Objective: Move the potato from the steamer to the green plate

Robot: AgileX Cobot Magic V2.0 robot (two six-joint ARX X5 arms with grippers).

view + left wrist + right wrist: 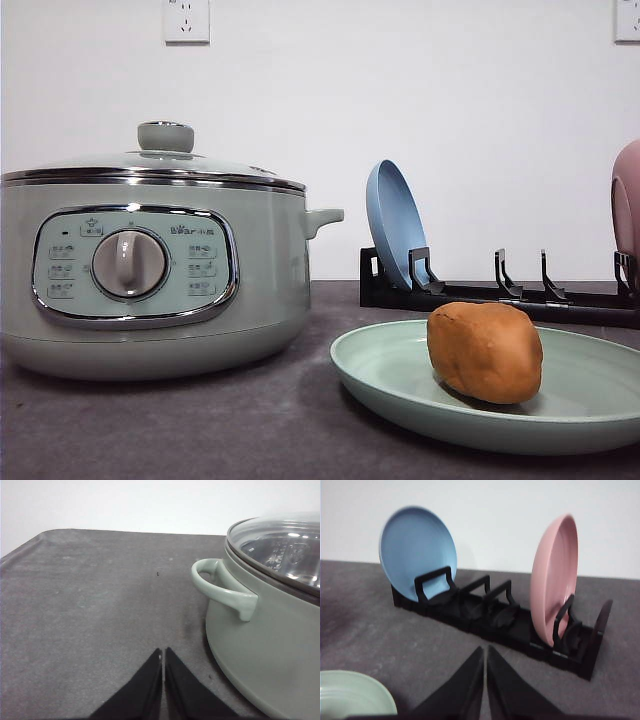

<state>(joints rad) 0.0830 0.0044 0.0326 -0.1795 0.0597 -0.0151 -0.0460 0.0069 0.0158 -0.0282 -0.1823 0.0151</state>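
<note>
Potato [486, 351] rests on green plate [400, 385], clear of closed jaws.

Wide open grey tabletop [90, 610] lies beside the steamer [150, 270], whose side handle [220, 587] juts out into that lane. The glass lid [150, 165] sits on, closing off the pot from above. Between steamer and green plate [400, 385] runs a narrow strip of bare table. Behind, the black rack [495, 617] stands crosswise, blue plate [417, 552] and pink plate [552, 582] upright, empty slots between them.
</note>
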